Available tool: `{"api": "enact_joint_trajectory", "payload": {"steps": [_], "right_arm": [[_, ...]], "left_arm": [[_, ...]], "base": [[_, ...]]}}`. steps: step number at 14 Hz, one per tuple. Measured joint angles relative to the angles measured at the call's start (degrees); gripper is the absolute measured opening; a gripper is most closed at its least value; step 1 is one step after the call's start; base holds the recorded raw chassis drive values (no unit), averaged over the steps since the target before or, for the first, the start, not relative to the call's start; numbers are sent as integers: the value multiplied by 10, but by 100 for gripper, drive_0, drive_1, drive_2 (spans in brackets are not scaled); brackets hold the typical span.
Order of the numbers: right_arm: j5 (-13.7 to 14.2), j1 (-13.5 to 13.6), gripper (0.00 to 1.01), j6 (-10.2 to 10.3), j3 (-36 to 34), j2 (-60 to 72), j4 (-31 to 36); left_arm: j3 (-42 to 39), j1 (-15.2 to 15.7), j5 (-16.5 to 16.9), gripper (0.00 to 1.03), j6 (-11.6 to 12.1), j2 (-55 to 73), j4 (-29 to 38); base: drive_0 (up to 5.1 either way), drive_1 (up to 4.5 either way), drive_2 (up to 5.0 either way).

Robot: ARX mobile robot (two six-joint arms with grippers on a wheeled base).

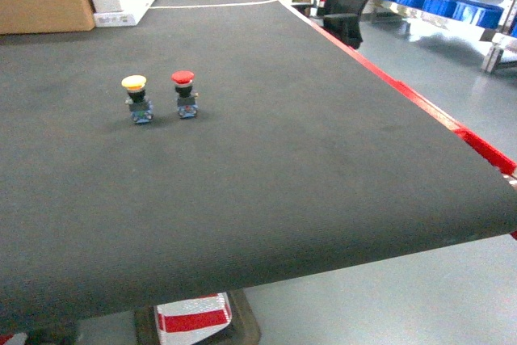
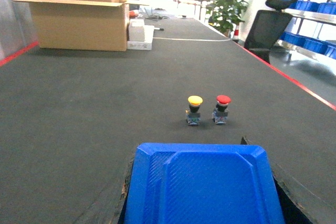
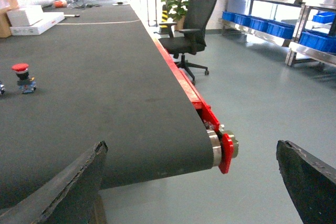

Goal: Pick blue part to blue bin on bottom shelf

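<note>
The blue moulded-plastic part [image 2: 202, 187] sits clamped between the left gripper [image 2: 202, 182] jaws, above the dark conveyor belt [image 1: 283, 167] and short of the yellow-capped push button [image 2: 194, 109] and red-capped push button [image 2: 221, 108]. The right gripper [image 3: 191, 182] hangs spread apart, holding nothing. The bottom shelf is in view, but a blind swing could clip the buttons or loosen the part.

The counter [image 1: 307, 167] is covered with a matt, dark grey, finely textured belt-like mat, edged on the right by a glossy red painted rail [image 3: 191, 90] that ends in a bare metal roller [image 3: 214, 148]. The two push buttons, one with a yellow cap [image 1: 134, 82] and one with a red cap [image 1: 182, 77], look like smooth plastic. In the left wrist view a blue bin [image 2: 202, 184] shows glossy moulded plastic with faint ribbing. Far left stand matt brown cardboard boxes [image 2: 79, 22]. The floor [image 3: 262, 108] is smooth, slightly shiny grey, and the far right shelves [image 3: 273, 35] are bright steel.
</note>
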Motion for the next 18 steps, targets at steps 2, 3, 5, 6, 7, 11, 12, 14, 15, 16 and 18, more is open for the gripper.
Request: {"api": "enact_joint_trajectory", "payload": {"steps": [2,3,5,6,7,11,12,14,15,16,18], "right_arm": [[0,0,98,0,0,0,0],[0,0,98,0,0,0,0],[0,0,98,0,0,0,0],[0,0,98,0,0,0,0],[0,0,98,0,0,0,0],[0,0,98,0,0,0,0],[0,0,98,0,0,0,0],[0,0,98,0,0,0,0],[0,0,98,0,0,0,0],[0,0,98,0,0,0,0],[0,0,98,0,0,0,0]], "left_arm": [[0,0,0,45,0,0,0],[0,0,0,45,0,0,0],[0,0,0,45,0,0,0],[0,0,0,45,0,0,0],[0,0,0,45,0,0,0],[0,0,0,45,0,0,0],[0,0,0,45,0,0,0],[0,0,0,45,0,0,0],[0,0,0,45,0,0,0],[0,0,0,44,0,0,0],[0,0,1,44,0,0,0]], "base": [[0,0,0],[0,0,0],[0,0,0],[0,0,0],[-153,-153,-153],[-153,-153,-153],[-153,-153,-153],[-153,-153,-153],[-153,-153,-153],[-153,-153,-153],[-151,-151,-151]]}}
